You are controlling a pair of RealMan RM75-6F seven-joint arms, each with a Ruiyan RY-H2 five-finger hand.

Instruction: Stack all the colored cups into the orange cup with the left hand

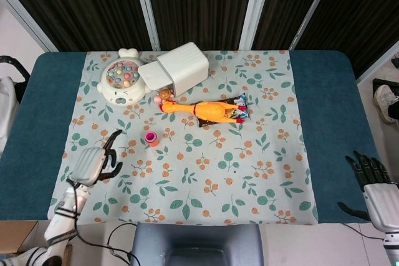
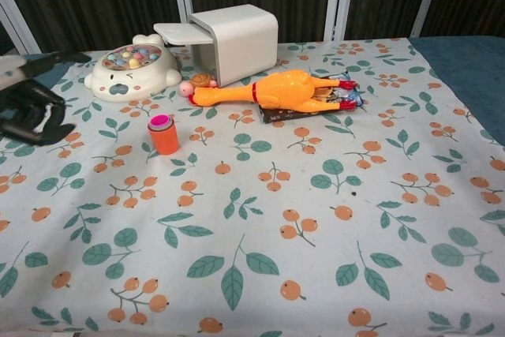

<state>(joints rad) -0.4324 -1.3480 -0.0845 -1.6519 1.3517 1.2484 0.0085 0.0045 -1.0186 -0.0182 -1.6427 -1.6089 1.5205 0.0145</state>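
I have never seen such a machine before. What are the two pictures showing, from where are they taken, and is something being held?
This is a robot with two arms ending in human-like hands, working at a table. One picture looks down from its head, the other looks forward from its chest.

On the flowered cloth stands an orange cup with a pink cup nested inside. Behind lie a yellow rubber chicken, a white box on its side, and a round white toy with colored beads.

The left hand is open beside the cups and holds nothing. The right hand waits at the table's edge, also empty.
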